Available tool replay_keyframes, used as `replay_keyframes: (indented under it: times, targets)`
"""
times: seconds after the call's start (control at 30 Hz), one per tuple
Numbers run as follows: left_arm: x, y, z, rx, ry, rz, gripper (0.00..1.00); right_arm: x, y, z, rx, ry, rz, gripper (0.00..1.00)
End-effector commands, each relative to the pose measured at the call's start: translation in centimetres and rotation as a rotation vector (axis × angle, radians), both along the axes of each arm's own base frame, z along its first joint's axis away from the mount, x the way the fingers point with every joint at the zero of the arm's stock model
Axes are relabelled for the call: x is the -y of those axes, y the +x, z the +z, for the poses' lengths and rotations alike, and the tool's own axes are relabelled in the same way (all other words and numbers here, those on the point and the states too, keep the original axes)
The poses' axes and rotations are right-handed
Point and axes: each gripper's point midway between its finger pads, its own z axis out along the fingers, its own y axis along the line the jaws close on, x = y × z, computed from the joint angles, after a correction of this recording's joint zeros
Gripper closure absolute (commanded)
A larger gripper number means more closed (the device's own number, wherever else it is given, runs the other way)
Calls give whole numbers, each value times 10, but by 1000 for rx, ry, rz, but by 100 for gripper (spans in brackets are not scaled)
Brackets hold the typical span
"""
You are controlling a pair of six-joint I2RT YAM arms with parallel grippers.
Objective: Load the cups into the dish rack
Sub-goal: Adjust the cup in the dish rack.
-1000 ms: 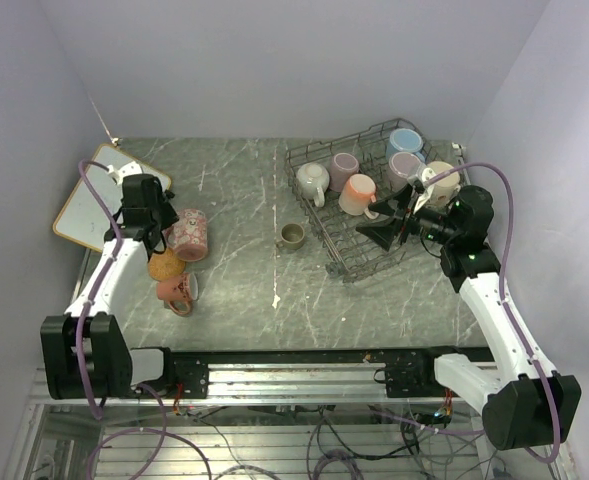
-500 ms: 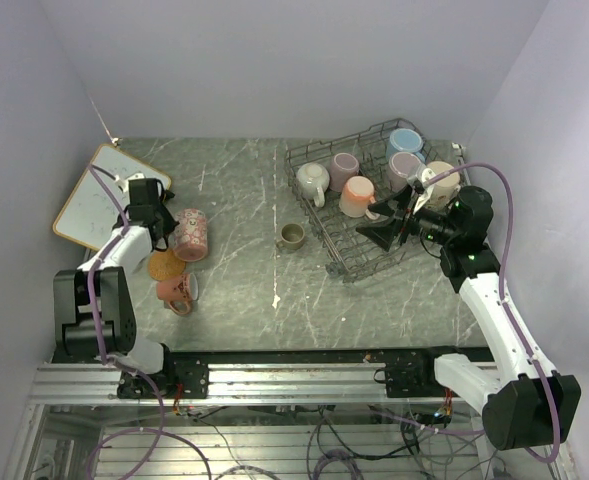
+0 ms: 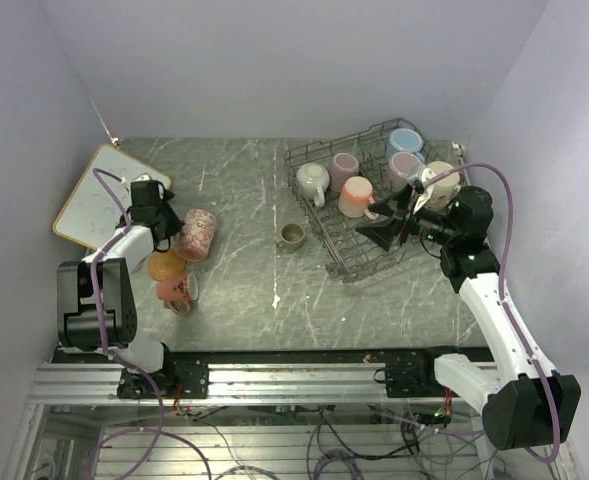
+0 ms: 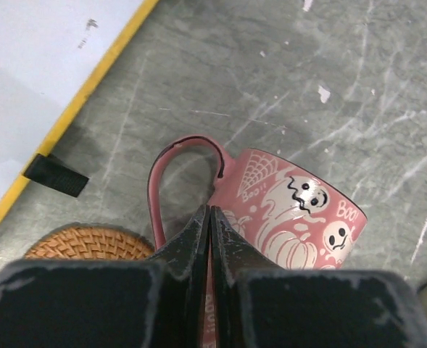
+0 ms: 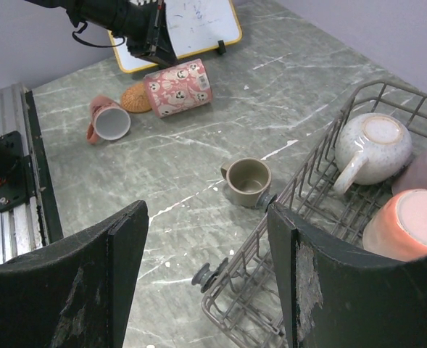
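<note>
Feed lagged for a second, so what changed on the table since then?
The left arm moved its elbow forward, away from its base; the left gripper, jaws shut, stayed at the pink ghost-printed ceramic mug, which slid slightly right. The right gripper, open by the grey wire dish rack, and everything else stayed put.

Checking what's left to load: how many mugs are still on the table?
3. A pink ghost-print mug lying at the left, an orange mug on its side just nearer, a small brown cup upright beside the rack. None looks hidden.
</note>
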Motion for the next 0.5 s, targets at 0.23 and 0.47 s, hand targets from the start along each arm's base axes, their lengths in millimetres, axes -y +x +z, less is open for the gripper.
replay_keyframes:
  times: [0.23, 0.47]
  targets:
    - [47, 1, 28, 98, -164, -180, 83, 0, -1, 3, 18, 7, 6, 34]
    - [58, -6, 25, 76, -159, -218, 78, 0, -1, 1, 14, 7, 5, 34]
